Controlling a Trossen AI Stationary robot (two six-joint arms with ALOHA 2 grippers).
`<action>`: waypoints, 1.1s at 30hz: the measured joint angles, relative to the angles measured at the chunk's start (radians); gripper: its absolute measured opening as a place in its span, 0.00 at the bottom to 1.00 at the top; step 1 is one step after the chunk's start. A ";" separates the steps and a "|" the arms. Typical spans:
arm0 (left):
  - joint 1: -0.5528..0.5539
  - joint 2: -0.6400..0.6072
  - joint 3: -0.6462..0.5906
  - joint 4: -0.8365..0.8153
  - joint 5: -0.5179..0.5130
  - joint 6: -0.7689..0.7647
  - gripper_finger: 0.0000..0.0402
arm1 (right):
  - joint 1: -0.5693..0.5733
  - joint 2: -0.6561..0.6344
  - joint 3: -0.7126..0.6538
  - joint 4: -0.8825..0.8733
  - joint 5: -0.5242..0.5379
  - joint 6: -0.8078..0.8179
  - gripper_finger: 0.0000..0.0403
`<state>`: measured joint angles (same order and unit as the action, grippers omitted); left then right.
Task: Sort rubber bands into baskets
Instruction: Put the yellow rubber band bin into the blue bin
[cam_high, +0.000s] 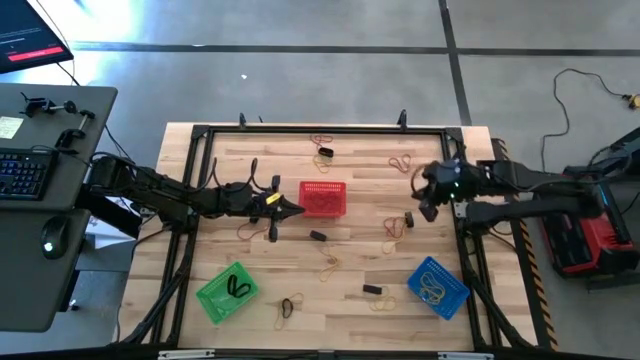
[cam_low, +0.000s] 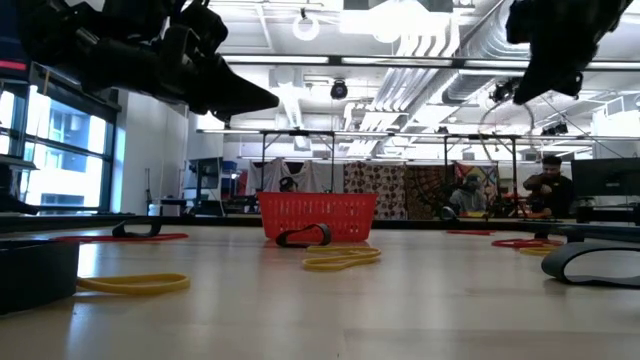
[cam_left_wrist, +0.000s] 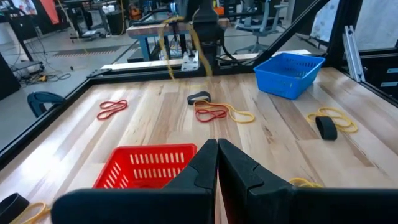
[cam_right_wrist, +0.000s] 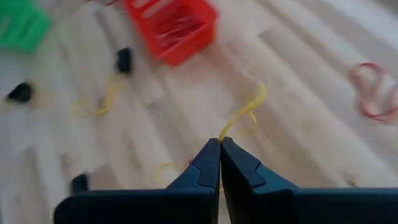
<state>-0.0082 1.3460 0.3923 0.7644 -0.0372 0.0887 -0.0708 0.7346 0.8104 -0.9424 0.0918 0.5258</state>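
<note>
My right gripper (cam_high: 422, 193) hangs above the table right of the red basket (cam_high: 323, 198) and is shut on a yellow rubber band (cam_right_wrist: 246, 113), which also shows in the left wrist view (cam_left_wrist: 179, 38). My left gripper (cam_high: 292, 208) is shut and empty, raised just left of the red basket (cam_left_wrist: 149, 165). The green basket (cam_high: 228, 290) stands near left with a black band in it. The blue basket (cam_high: 437, 286) stands near right with yellow bands in it. Loose yellow, black and red bands lie about the table. My right gripper pinches the yellow band between its two fingertips at one spot on the loop (cam_right_wrist: 222, 134), coming from above. The band is lifted clear of the table and hangs slack below the fingers as a long loop (cam_left_wrist: 168, 43).
Loose bands lie by the far edge (cam_high: 322, 141), at the far right (cam_high: 402, 160), mid-table (cam_high: 328, 262) and near the front (cam_high: 290, 306). Black frame rails (cam_high: 300, 128) run round the table. A desk with a keyboard (cam_high: 20, 172) stands to the left. People show in the room behind (cam_low: 545, 185).
</note>
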 joint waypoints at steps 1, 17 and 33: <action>0.000 0.000 0.000 -0.004 0.000 0.000 0.01 | 0.033 -0.004 0.000 0.000 0.001 0.020 0.00; 0.005 0.000 0.000 -0.017 0.000 0.001 0.01 | 0.462 -0.001 0.000 -0.074 -0.025 0.476 0.00; 0.016 0.000 0.000 -0.018 0.000 0.008 0.01 | 0.812 0.033 0.000 -0.133 -0.080 0.949 0.00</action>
<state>0.0074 1.3460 0.3923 0.7468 -0.0376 0.0963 0.7409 0.7675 0.8108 -1.0754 0.0123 1.4745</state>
